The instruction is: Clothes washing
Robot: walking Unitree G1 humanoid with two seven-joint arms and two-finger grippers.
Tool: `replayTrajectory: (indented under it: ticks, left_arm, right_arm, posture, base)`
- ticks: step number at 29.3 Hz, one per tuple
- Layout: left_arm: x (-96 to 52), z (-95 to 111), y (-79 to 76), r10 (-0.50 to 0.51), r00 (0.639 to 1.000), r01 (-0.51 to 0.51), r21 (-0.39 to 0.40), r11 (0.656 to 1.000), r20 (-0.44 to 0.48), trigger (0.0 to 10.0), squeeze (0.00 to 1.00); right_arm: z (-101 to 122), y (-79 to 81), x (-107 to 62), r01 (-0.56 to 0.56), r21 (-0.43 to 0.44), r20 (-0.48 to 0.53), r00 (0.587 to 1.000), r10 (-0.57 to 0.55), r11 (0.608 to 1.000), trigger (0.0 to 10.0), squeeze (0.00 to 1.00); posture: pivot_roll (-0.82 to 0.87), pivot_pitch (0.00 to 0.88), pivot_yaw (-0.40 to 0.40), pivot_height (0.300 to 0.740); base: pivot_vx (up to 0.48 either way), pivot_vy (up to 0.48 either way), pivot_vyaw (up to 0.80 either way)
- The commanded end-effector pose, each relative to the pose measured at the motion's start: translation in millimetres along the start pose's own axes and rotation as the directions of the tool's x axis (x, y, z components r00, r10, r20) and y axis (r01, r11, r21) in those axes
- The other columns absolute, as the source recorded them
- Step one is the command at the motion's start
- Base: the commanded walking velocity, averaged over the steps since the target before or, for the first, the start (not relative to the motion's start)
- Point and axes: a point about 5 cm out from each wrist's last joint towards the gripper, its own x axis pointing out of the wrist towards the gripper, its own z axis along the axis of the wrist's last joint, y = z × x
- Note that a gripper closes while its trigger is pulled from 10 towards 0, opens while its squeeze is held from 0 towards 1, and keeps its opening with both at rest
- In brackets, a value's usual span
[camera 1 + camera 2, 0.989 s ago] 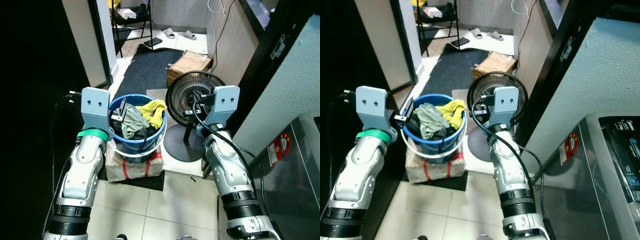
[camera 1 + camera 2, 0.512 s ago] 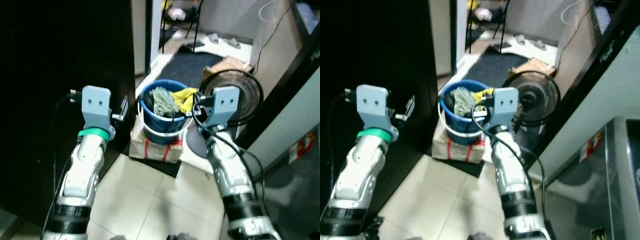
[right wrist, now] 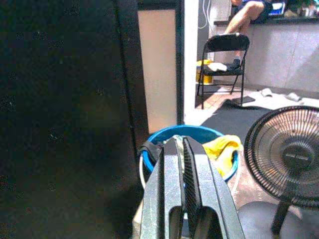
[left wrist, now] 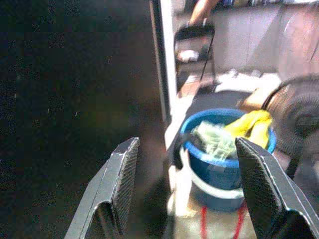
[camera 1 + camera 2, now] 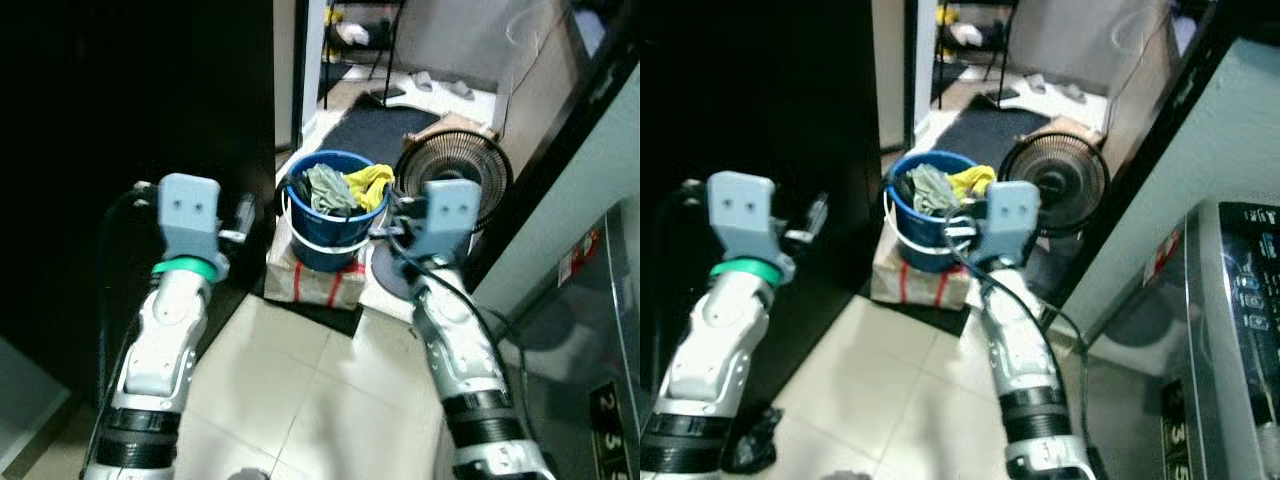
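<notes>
While both arms are raised in front of the robot, the step in hand looks like the approach to the laundry. The blue bucket (image 5: 335, 215) of clothes (image 5: 340, 187) sits on a wrapped box (image 5: 312, 280) on the floor beside a fan (image 5: 452, 170), ahead of both hands. The left hand (image 4: 192, 191) has its fingers spread wide and empty; the right hand (image 3: 183, 196) has its fingers pressed together, holding nothing. Next, the robot probably needs to step closer and reach for the bucket.
</notes>
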Motion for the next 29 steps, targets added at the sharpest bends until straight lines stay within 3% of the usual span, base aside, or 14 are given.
replayTrajectory:
  ticks: [1,7,29]
  left_arm:
    - [-0.5,-0.5,-5.6,-0.020,1.000,0.020,-0.007,1.000,-0.003,10.0,0.00]
    - [-0.5,-0.5,-5.8,-0.020,1.000,0.020,-0.006,1.000,-0.004,10.0,0.00]
    - [-0.6,-1.0,-5.7,-0.018,1.000,0.018,-0.002,1.000,-0.006,10.0,0.00]
  right_arm:
    - [-0.7,-3.3,-0.8,0.008,0.005,-0.007,1.000,-0.008,1.000,10.0,0.00]
    - [-1.8,-4.0,-0.4,0.014,0.014,-0.018,1.000,-0.014,1.000,10.0,0.00]
    - [-1.3,-1.6,0.0,0.000,-0.015,-0.014,1.000,0.000,1.000,10.0,0.00]
  posture:
    - [0.05,0.000,0.009,0.735]
    - [0.05,0.000,0.009,0.735]
    - [0.05,0.000,0.009,0.735]
  base:
    - [0.416,0.000,0.00]
    - [0.413,0.244,-0.77]
    - [0.355,0.045,0.02]
